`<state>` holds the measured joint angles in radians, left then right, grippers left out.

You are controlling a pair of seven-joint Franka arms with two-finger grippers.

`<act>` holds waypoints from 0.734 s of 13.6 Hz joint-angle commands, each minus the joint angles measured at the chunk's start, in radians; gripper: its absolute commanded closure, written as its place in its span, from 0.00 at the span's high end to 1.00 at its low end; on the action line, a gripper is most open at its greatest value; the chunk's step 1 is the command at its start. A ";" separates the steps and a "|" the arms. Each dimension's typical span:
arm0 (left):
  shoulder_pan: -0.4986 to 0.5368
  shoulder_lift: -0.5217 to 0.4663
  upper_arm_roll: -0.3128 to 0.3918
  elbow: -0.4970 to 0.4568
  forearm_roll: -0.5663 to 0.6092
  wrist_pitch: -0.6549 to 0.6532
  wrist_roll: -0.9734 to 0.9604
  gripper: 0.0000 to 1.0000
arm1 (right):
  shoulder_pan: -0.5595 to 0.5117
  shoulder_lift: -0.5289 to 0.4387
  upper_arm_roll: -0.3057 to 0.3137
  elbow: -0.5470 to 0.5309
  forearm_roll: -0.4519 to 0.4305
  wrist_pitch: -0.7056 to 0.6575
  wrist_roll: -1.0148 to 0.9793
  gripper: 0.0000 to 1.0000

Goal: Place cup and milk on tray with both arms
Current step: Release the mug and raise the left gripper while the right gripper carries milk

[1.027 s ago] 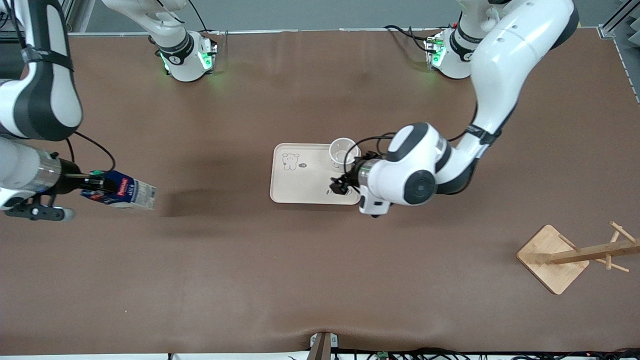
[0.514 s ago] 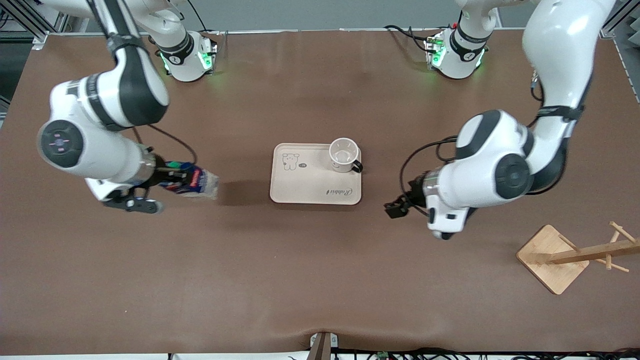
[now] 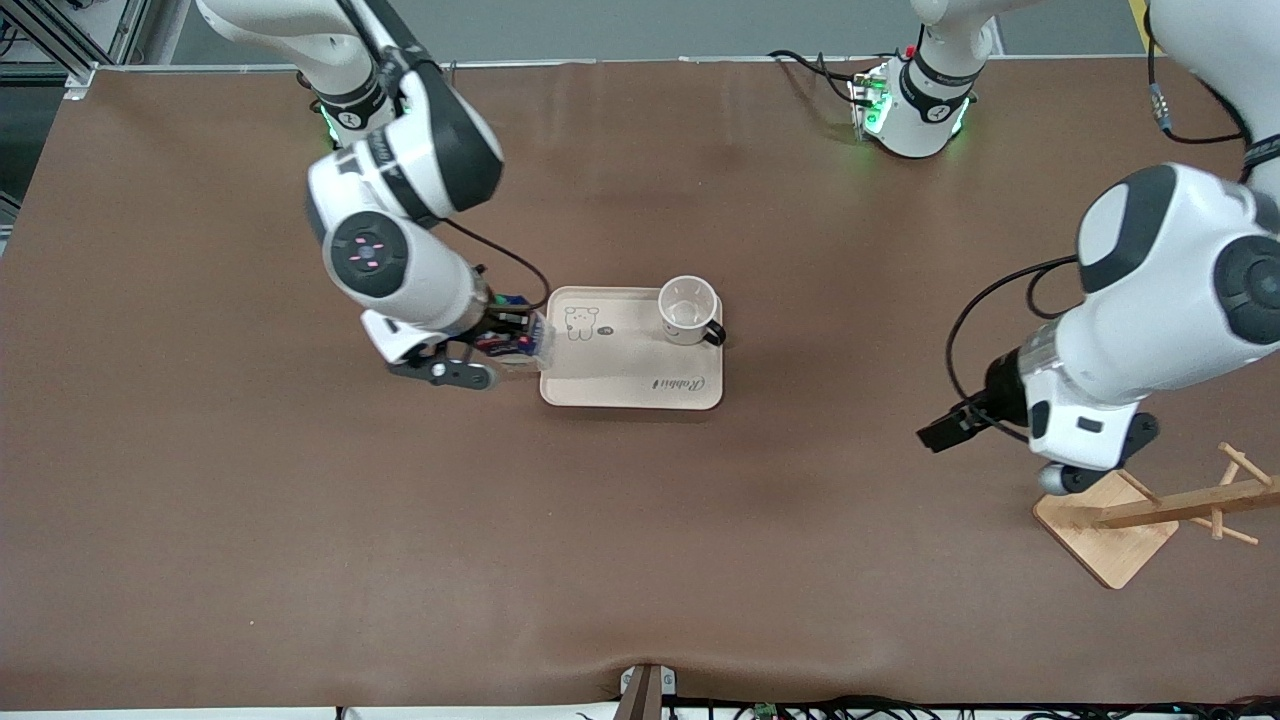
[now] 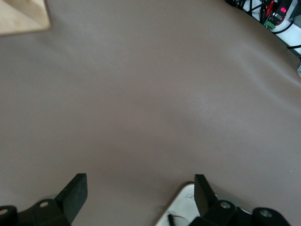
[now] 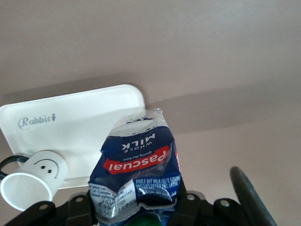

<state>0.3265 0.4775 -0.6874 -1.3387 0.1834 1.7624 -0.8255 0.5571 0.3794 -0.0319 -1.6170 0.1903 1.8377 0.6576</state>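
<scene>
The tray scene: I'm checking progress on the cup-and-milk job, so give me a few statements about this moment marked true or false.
1. The cup stands upright on the tray. True.
2. The milk already rests flat on the tray. False: the right gripper holds it in the air at the tray's edge toward the right arm's end of the table.
3. The left gripper is clamped on the cup. False: it is open, holds nothing, and is over bare table between the tray and the wooden stand.
4. The cup's smiley face shows in the right wrist view. True.
5. The tray bears a bear drawing and "Rabbit" script. True.
</scene>
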 commanded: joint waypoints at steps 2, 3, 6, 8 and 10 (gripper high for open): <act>0.083 -0.098 0.000 -0.020 0.021 -0.107 0.181 1.00 | 0.061 0.047 -0.013 0.019 0.031 0.035 0.025 0.00; 0.098 -0.123 0.002 -0.020 0.030 -0.133 0.240 1.00 | 0.066 0.050 -0.013 0.013 0.031 0.038 0.027 0.00; 0.149 -0.158 0.002 -0.019 0.034 -0.194 0.354 1.00 | 0.086 0.065 -0.013 0.009 0.029 0.073 0.036 0.00; 0.178 -0.186 0.002 -0.019 0.050 -0.216 0.411 1.00 | 0.104 0.079 -0.013 0.009 0.029 0.098 0.066 0.00; 0.192 -0.215 0.002 -0.019 0.059 -0.225 0.472 1.00 | 0.115 0.084 -0.013 0.002 0.029 0.117 0.091 0.00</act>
<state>0.5024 0.3122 -0.6849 -1.3382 0.2212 1.5566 -0.4085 0.6483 0.4536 -0.0328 -1.6172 0.1990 1.9369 0.7170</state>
